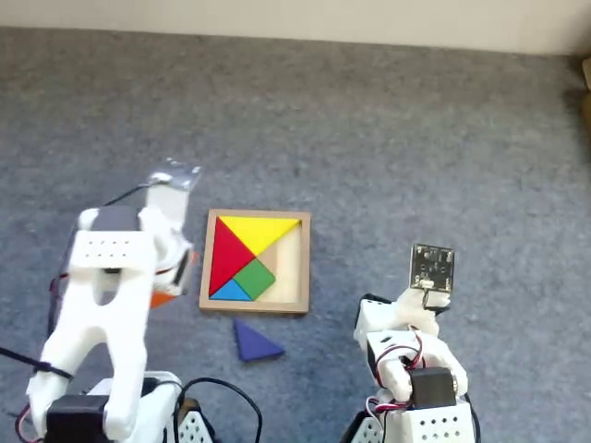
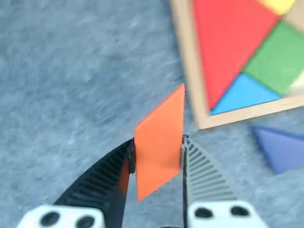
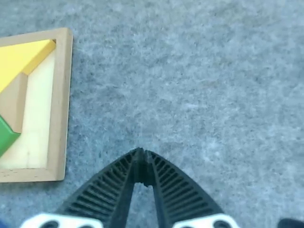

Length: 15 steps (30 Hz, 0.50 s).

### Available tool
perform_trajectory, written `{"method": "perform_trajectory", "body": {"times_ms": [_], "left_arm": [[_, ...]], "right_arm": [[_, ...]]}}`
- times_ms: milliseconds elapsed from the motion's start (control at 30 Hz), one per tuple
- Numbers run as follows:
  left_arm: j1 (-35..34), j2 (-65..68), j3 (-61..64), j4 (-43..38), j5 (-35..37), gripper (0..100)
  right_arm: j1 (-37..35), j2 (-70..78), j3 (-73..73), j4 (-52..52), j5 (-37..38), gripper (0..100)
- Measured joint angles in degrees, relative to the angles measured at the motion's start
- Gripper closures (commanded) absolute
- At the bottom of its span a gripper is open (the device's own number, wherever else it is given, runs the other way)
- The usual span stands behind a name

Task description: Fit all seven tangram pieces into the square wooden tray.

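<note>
The square wooden tray (image 1: 304, 263) lies mid-table and holds a yellow triangle (image 1: 259, 231), a red triangle (image 1: 225, 256), a green square (image 1: 255, 275) and a light blue triangle (image 1: 230, 291); its right part is bare wood. My left gripper (image 2: 158, 147) is shut on an orange parallelogram (image 2: 159, 142), held flat above the carpet just left of the tray (image 2: 190, 95). In the high view the orange piece (image 1: 162, 297) peeks out under the left arm. A dark blue triangle (image 1: 255, 341) lies on the carpet below the tray. My right gripper (image 3: 141, 164) is shut and empty, right of the tray (image 3: 59, 104).
Grey carpet covers the table. The left arm's white body (image 1: 106, 305) hides the carpet left of the tray. The right arm (image 1: 416, 369) sits near the front edge. Open carpet lies behind and right of the tray.
</note>
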Motion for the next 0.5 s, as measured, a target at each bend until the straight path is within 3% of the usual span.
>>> {"method": "perform_trajectory", "body": {"times_ms": [200,500], "left_arm": [[12.9,0.3,-3.4,-1.0,10.5,97],[27.4,0.6,-3.6,-10.7,23.0,97]], "right_arm": [[0.0,0.0,0.0,0.0,0.0,99.2],[0.0,0.0,0.0,0.0,0.0,99.2]]}}
